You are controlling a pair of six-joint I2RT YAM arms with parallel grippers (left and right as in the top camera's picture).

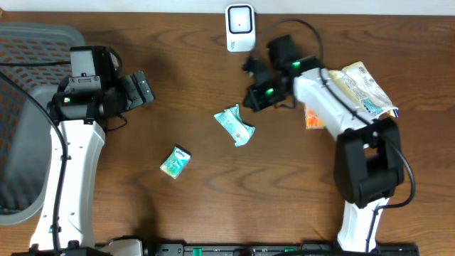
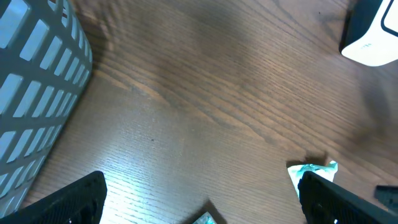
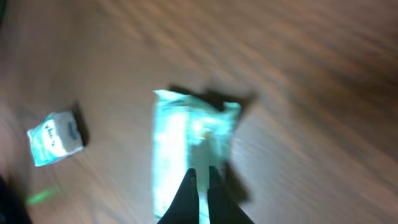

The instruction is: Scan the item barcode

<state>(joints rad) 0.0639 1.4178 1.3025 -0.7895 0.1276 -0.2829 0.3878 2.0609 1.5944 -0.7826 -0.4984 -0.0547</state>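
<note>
1. A teal packet point(image 1: 235, 125) lies crumpled and slanted near the middle of the table point(image 1: 178, 85); its print is too blurred to read.
2. A smaller teal packet point(image 1: 175, 161) lies flat, apart to its front-left.
3. The white scanner point(image 1: 239, 28), seemingly upright, sits at the far edge.

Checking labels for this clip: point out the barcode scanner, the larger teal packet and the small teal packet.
barcode scanner point(image 1: 240, 30), overhead view, its front face.
larger teal packet point(image 1: 235, 126), overhead view, middle of the wrapper.
small teal packet point(image 1: 175, 161), overhead view, its centre.
</note>
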